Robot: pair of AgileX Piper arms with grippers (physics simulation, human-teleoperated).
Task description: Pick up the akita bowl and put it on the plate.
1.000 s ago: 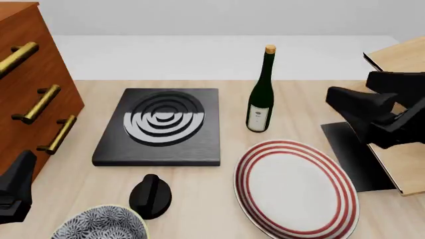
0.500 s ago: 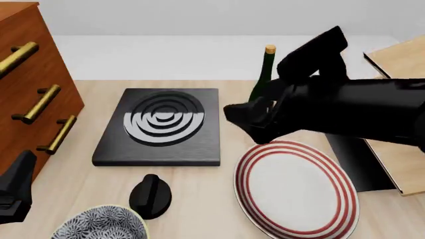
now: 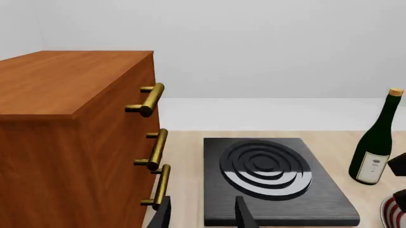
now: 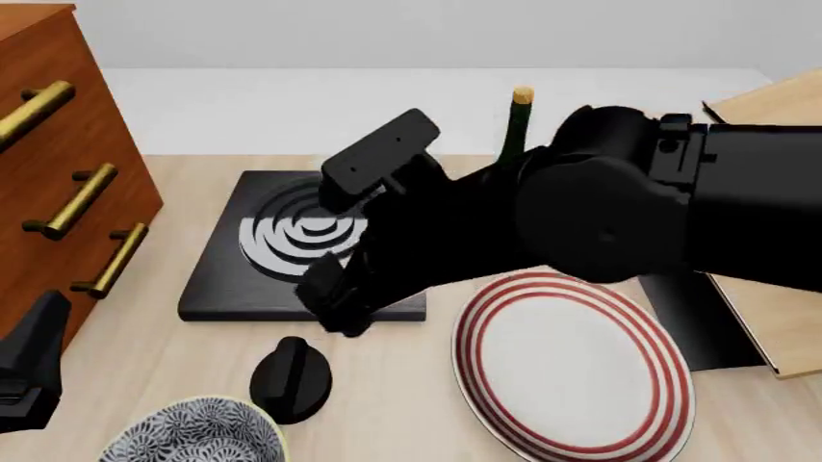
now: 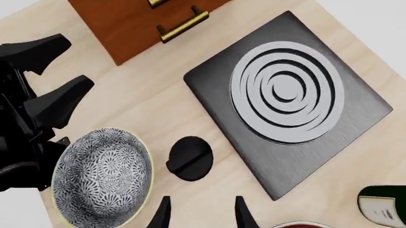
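the right claw (image 4: 337, 306) is on the approach, jaws parted and empty, above the bench (image 4: 385, 385) near a black knob (image 4: 292, 377). the akita bowl (image 4: 195, 433) sits at the near edge, well apart from the plate (image 4: 572, 361). next, probably, lower over its rim.

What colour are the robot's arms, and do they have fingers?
Both arms are plain matte black, with no cables or markings visible. The right arm is thick and rounded, with a boxy block on top. Each gripper ends in two thin, tapered black fingers.
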